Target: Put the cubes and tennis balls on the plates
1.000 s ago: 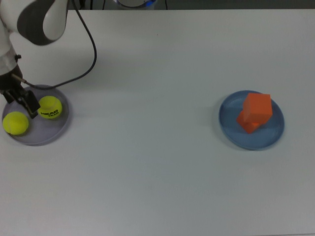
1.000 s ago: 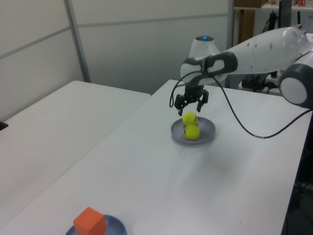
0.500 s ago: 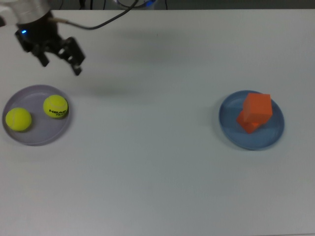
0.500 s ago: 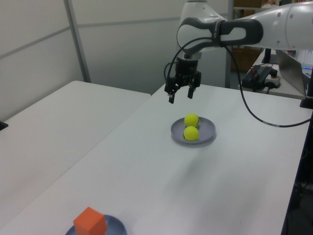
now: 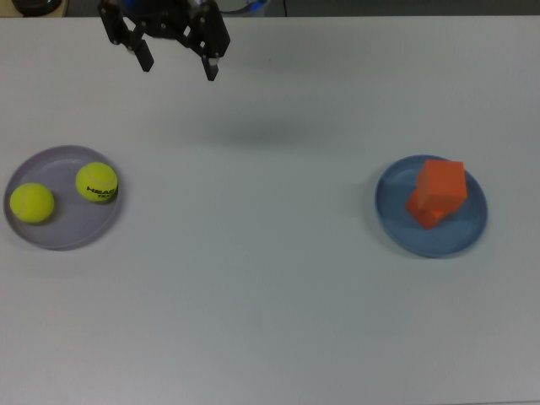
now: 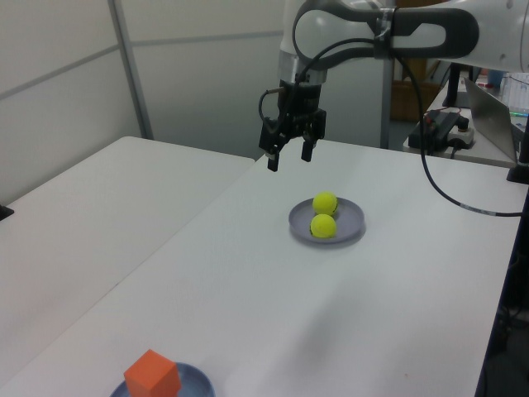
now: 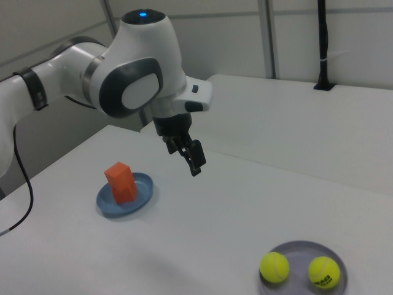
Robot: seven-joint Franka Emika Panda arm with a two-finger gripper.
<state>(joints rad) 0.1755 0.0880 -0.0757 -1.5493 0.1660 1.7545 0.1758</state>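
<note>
- the pincer point(image 5: 176, 66) has risen and drifted away from the lavender plate point(image 5: 63, 240): a second ago it hung low over that plate's far edge, half a second ago it was above the worktop point(image 5: 270, 321) just past the plate, and it now hangs high near the worktop's far edge in the top view, well apart from both plates.
- its fingers point(image 6: 272, 160) are spread, with nothing between them; they point down at bare worktop, where a faint shadow lies.
- both balls rest on the lavender plate, near the worktop's left edge in the top view: the lettered ball point(image 5: 97, 182) towards the plate's inner side, the plain ball point(image 5: 32, 203) nearer the worktop's edge. a second ago the lettered ball sat right at the pincer's fingertip; since then it has barely shifted. in the top view a small gap shows between the balls; in the left view they overlap.
- the blue plate point(image 5: 390, 221) with the two cubes has not changed. the top cube point(image 5: 442, 184) sits tilted on the lower cube point(image 5: 422, 211), which is mostly hidden.
- a black cable point(image 6: 446, 190) loops from the arm point(image 6: 430, 29) in the left view, above the worktop.
- a second white table point(image 6: 74, 215) stands beside the worktop, on the left view's left.
</note>
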